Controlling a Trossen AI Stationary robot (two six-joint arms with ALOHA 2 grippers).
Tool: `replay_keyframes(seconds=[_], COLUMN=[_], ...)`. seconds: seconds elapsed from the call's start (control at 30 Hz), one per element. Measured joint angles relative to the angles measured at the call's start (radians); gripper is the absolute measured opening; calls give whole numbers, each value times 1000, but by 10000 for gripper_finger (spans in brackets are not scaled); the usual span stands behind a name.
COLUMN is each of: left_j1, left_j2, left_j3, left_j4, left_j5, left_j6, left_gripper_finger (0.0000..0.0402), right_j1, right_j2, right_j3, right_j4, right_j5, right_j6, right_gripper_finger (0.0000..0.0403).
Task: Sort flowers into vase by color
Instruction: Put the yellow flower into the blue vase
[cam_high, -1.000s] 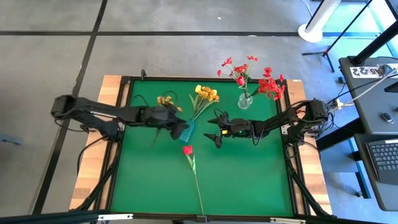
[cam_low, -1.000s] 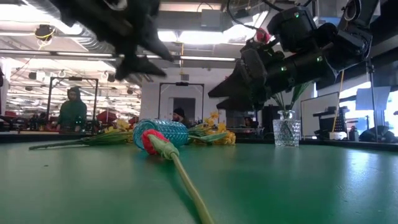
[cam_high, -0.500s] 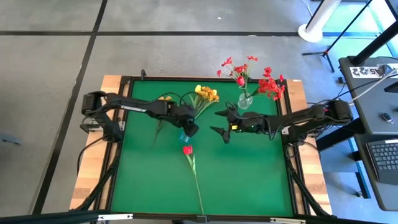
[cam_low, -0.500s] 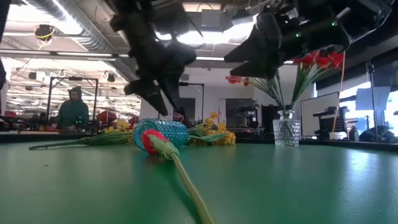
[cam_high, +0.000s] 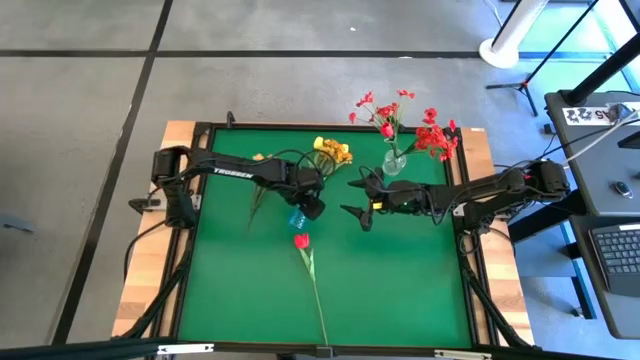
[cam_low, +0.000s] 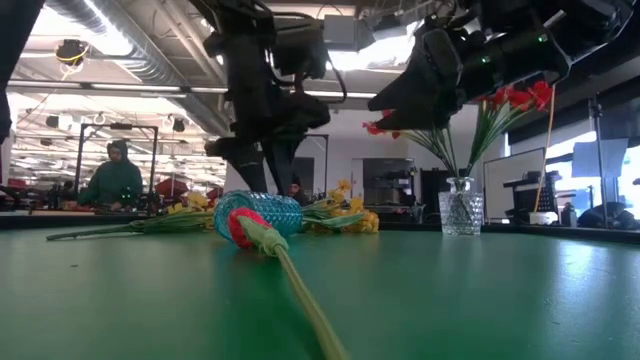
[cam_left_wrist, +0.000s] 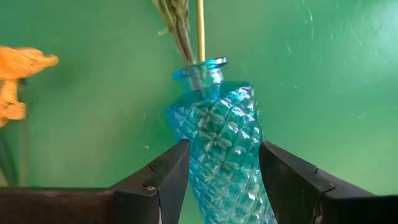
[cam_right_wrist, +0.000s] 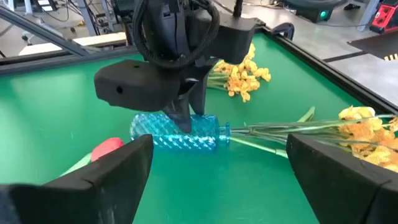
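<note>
Left wrist view: the left gripper has its two dark fingers spread on either side of a blue vase lying on its side on the green table. The fingers straddle the vase body closely; whether they press it cannot be told. The vase is blue cut glass with a diamond pattern and a flared lip. Several thin green stems run out of its mouth.

High view: the left gripper sits directly over the blue vase, near the table's middle. A red tulip lies just beside the base of the vase, its long green stem trailing toward the table's near edge. Yellow flowers lie beyond the vase mouth, and a smaller orange-yellow cluster lies to their left, apart from the vase. A clear glass vase stands upright well to the right of the blue vase and holds red flowers.

The right gripper hangs to the right of the blue vase, between it and the clear vase, its fingers spread wide and holding nothing.

Low view: the blue vase lies flat with the tulip head touching or just in front of it; which cannot be told. The left gripper reaches down onto the vase from above.
</note>
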Motion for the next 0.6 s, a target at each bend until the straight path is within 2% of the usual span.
replay_keyframes(seconds=[0.4,0.6], left_j1=[-5,-5], left_j2=[30,24], left_j3=[3,19], left_j4=[40,17], left_j5=[35,35], left_j6=[-4,41], left_gripper_finger=[186,186], right_j1=[0,0], right_j2=[0,0], right_j3=[0,0], right_j4=[-13,-14], right_j5=[0,0], right_j6=[0,0], right_gripper_finger=[367,367])
